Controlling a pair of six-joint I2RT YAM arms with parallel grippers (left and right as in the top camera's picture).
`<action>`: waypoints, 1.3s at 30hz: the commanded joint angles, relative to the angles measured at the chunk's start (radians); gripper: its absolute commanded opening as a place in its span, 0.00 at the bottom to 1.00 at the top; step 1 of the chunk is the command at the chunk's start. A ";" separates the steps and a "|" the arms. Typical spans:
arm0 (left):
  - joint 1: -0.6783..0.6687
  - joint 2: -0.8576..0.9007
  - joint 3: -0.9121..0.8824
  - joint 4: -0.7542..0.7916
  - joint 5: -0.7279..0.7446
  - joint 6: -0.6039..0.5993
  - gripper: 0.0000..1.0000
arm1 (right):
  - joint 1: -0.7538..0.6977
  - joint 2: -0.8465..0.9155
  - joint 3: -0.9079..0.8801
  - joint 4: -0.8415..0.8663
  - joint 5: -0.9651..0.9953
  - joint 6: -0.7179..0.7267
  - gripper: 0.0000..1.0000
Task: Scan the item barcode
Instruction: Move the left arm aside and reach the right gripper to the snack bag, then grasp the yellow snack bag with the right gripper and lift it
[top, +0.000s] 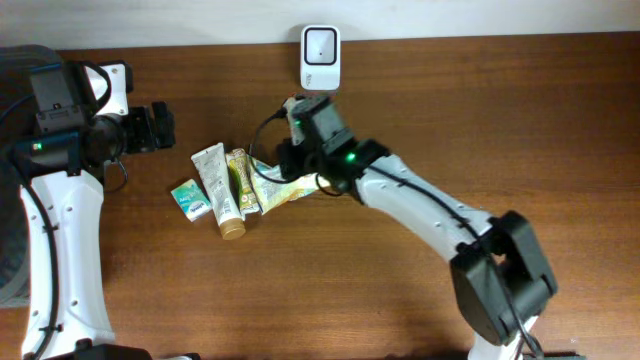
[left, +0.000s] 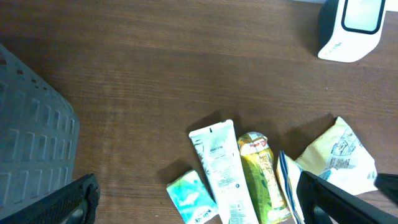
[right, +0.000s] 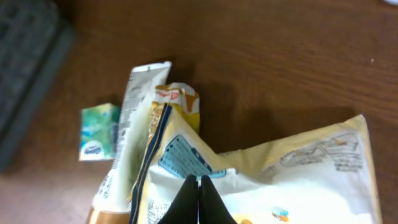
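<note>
Scan not begun: yellow packet (top: 275, 190) gripped but lying mid-table (top: 560, 120), in front of the scanner (top: 320, 57) at the back edge.
Right gripper (right: 199, 182) fingers are pinched together on the packet film. Left gripper (top: 160, 127) fingers are wide apart, empty, near the left edge. Remaining: lift, present code. No barcode visible, and the arm hides part of the packet.

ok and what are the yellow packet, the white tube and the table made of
Yellow packet: thin plastic film, likely; it creases sharply and shines faintly.
White tube: soft plastic, matte to satin, with a flat crimped end.
Table: wood or wood-look laminate; brown grain lines, low sheen.
</note>
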 joint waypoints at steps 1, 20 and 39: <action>0.002 -0.008 0.007 0.002 0.011 0.019 0.99 | 0.000 0.072 0.019 0.034 0.120 0.051 0.04; 0.002 -0.008 0.007 0.002 0.011 0.019 0.99 | -0.032 0.111 0.275 -0.204 -0.106 -0.070 0.38; 0.002 -0.008 0.007 0.002 0.011 0.019 0.99 | 0.075 0.253 0.324 -0.789 0.403 0.004 0.59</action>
